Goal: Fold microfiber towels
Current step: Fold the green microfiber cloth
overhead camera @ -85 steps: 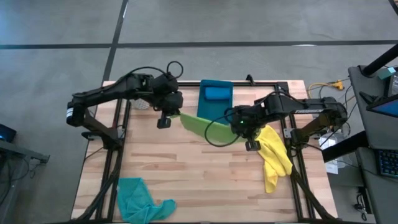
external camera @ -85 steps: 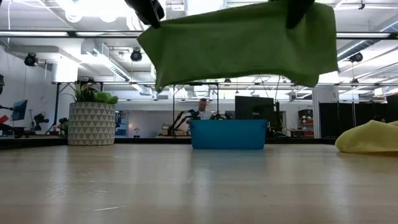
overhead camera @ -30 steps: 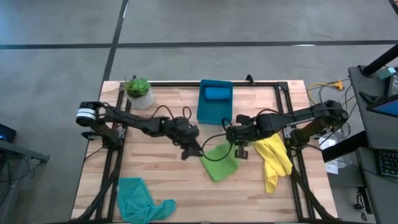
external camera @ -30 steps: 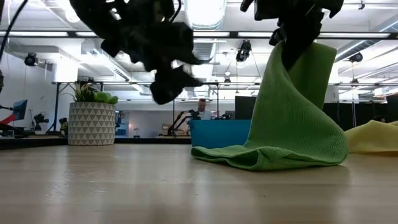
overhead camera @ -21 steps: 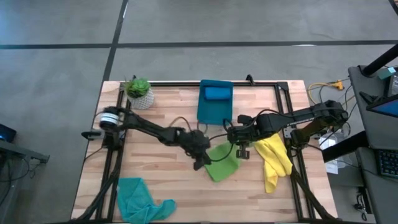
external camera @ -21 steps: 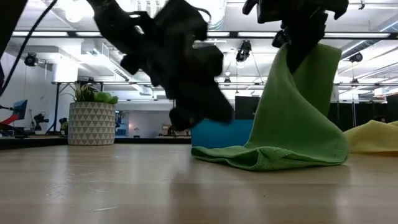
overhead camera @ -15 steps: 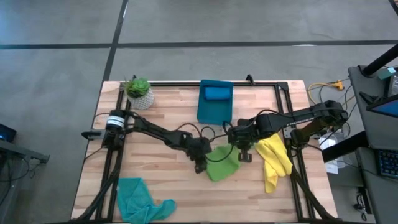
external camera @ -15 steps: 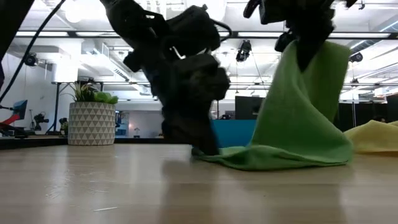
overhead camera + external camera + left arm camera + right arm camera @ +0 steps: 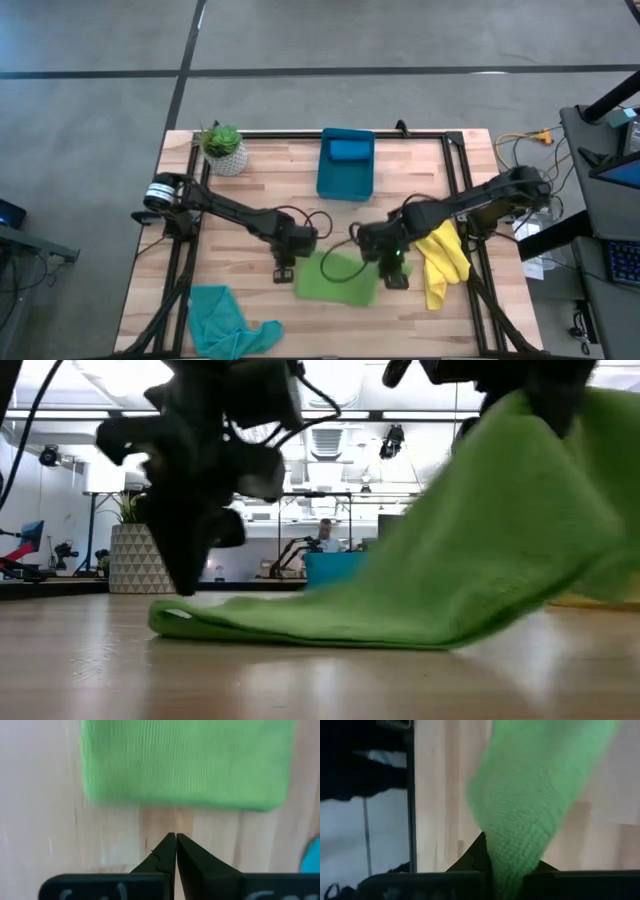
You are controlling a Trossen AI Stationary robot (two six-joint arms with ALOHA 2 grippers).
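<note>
since half a second ago i see the lime green towel dragged nearer the table's front edge, flatter. right gripper pinches its raised corner; left gripper, fingers together and empty, sits just beside the opposite edge. yellow towel unmoved.

four towels, one bin

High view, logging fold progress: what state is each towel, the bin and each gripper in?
Lime green towel: partly flat, right edge lifted.
Yellow towel: crumpled.
Teal towel: crumpled.
Blue towel: in bin.
Left gripper: shut, empty.
Right gripper: shut on lime green towel.
</note>
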